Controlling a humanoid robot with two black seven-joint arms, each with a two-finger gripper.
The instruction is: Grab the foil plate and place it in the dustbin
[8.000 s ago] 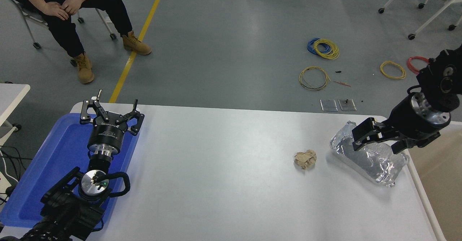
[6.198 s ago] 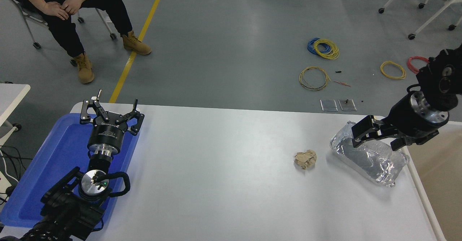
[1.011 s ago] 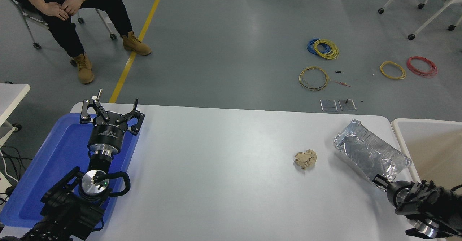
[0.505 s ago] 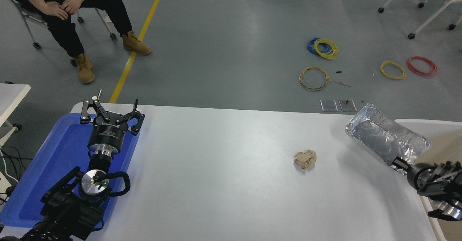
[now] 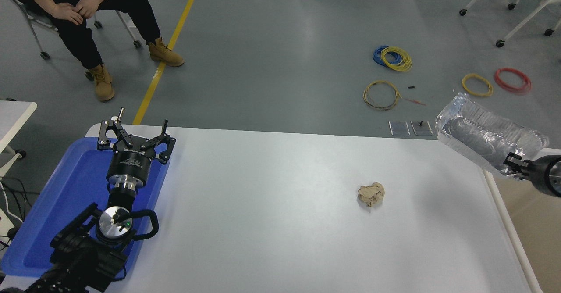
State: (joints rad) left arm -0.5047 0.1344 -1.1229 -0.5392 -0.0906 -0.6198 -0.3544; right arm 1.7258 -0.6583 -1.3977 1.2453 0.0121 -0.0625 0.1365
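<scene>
Left pincer [image 5: 133, 140]: parked over blue tray, fingers spread, far from dustbin.
Right pincer [image 5: 513, 163]: clenched on near rim of foil plate, apparently.
Foil plate [image 5: 486, 137]: airborne, off worktop [image 5: 280, 214], beside dustbin [image 5: 532, 223] far corner. Light, thin, crushable; hold rim gently.

Left arm [image 5: 74, 258]: black, jointed, with a looped black cable.
Left wrist [image 5: 115, 223]: silver disc with a small green light.
Left gripper [image 5: 133, 136]: black cylinder with pale lettering, silver collar, linked black fingers.
Right gripper [image 5: 513, 163]: black, only partly visible.
</scene>
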